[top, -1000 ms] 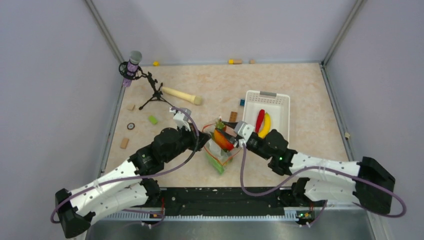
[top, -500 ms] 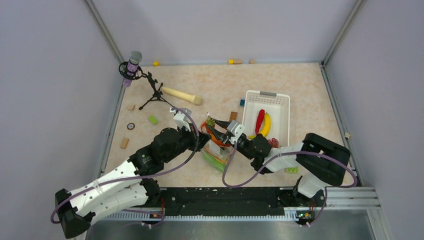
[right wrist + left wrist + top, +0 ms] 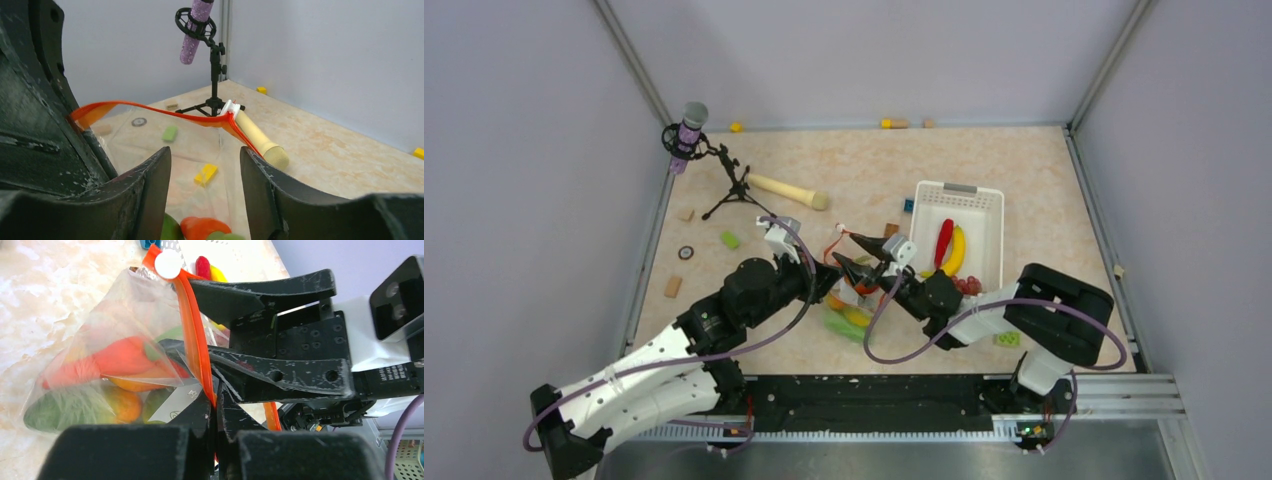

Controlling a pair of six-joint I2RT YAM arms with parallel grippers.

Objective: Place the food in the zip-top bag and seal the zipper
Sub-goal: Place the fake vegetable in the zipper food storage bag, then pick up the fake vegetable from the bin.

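Note:
The zip-top bag (image 3: 852, 306) lies between my two grippers, with several food pieces (image 3: 112, 362) inside it: orange-red, green and orange. My left gripper (image 3: 216, 405) is shut on the orange-red zipper (image 3: 192, 322) at the bag's mouth edge; it also shows in the top view (image 3: 824, 284). My right gripper (image 3: 844, 248) is open and empty at the bag's mouth. In its own view (image 3: 205, 175) the zipper (image 3: 150, 110) arches ahead, with a red food piece (image 3: 205, 227) below. A red pepper (image 3: 943, 240) and a banana (image 3: 957, 250) lie in the white basket (image 3: 989, 215).
A thick cream-coloured stick (image 3: 786, 190) and a microphone on a tripod (image 3: 690, 130) stand at the back left. Small flat blocks (image 3: 730, 239) lie on the left. A green block (image 3: 1006, 340) lies under the right arm. Small pieces (image 3: 894, 123) sit at the back wall.
My right gripper carried an orange-red piece to the bag's mouth, let it go inside, opened and drew back a little. The right arm folded in. My left gripper kept its hold on the zipper.

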